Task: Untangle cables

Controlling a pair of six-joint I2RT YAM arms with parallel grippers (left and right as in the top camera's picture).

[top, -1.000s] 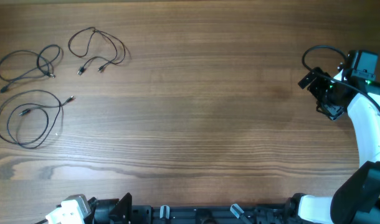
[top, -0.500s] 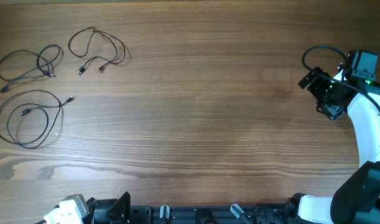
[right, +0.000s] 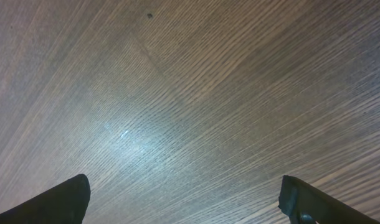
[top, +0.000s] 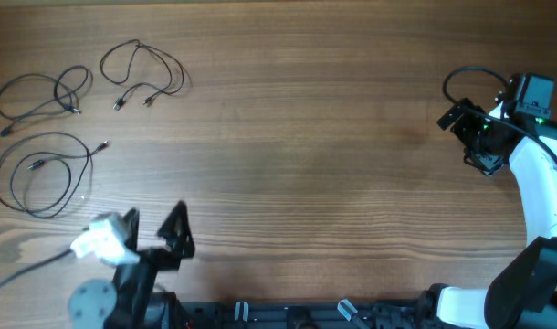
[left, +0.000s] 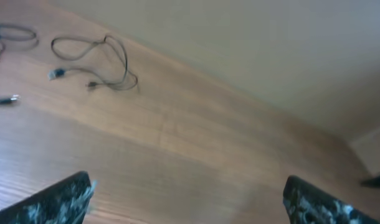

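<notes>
Three thin black cables (top: 47,134) lay in loose, separate loops up at the ten o'clock corner of the surface (top: 297,155), and neither hand was touching them. The left hand (top: 152,228) hovered down at seven o'clock, fingers spread wide, gripping nothing. Over at three o'clock, the right hand (top: 468,139) hung above bare wood, equally spread and empty.

Thin black cables (top: 59,91) on brown wood-grain table (top: 306,137).
</notes>
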